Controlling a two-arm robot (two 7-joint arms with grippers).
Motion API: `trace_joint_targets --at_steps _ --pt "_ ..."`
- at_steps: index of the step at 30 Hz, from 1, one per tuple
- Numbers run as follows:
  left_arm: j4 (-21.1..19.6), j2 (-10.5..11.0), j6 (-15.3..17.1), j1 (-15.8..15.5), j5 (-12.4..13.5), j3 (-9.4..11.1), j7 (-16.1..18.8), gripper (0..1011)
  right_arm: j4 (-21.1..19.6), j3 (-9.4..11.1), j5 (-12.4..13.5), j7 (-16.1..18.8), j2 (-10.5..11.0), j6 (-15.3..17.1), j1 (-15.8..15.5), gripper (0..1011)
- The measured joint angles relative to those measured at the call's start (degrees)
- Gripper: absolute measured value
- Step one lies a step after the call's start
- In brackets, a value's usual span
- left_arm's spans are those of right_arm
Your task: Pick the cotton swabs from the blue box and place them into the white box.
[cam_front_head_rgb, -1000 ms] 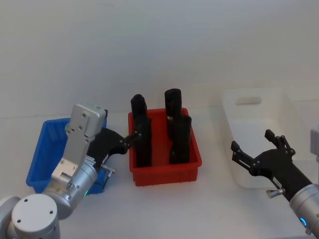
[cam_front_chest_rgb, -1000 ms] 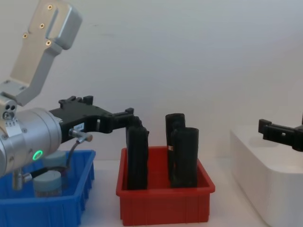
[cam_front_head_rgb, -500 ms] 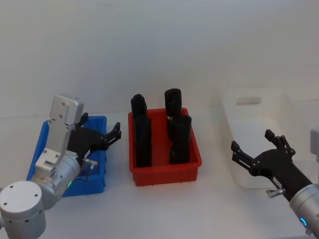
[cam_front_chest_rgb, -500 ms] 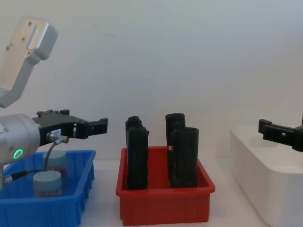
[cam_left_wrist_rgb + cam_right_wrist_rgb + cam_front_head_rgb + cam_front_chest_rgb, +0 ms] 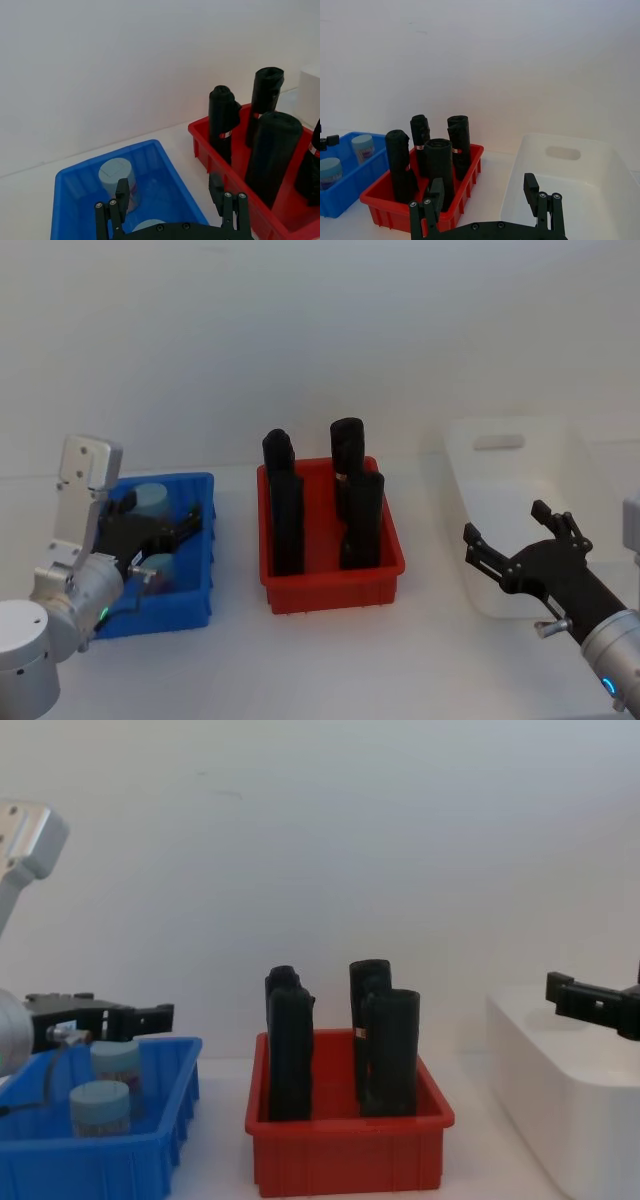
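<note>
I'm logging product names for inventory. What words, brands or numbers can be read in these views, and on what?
No text can be read anywhere.
Cotton swabs jar: its coloured label is too blurred to read.
Black rolls: their red-and-white bands are too small to read.

Plain white wall (image 5: 320, 320), white tabletop (image 5: 330, 660) (evenly lit)

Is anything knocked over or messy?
Nothing stands out. Both jars stand upright in the blue box, the open left gripper above it. The black rolls stand upright in the red bin. The open right gripper hovers by the white box.
</note>
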Motion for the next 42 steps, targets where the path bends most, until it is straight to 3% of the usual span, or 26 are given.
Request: trace_joint_targets --at_steps 18,42 --pt "3.45 0.86 2.66 0.27 -1.49 -1.43 -0.84 1004 0.0 0.0 0.0 0.0 0.0 0.0 0.0 1002" --pt "8.01 0.43 2.84 -0.77 -1.27 -1.77 -4.31 1004 0.0 0.0 0.0 0.0 0.0 0.0 0.0 1002"
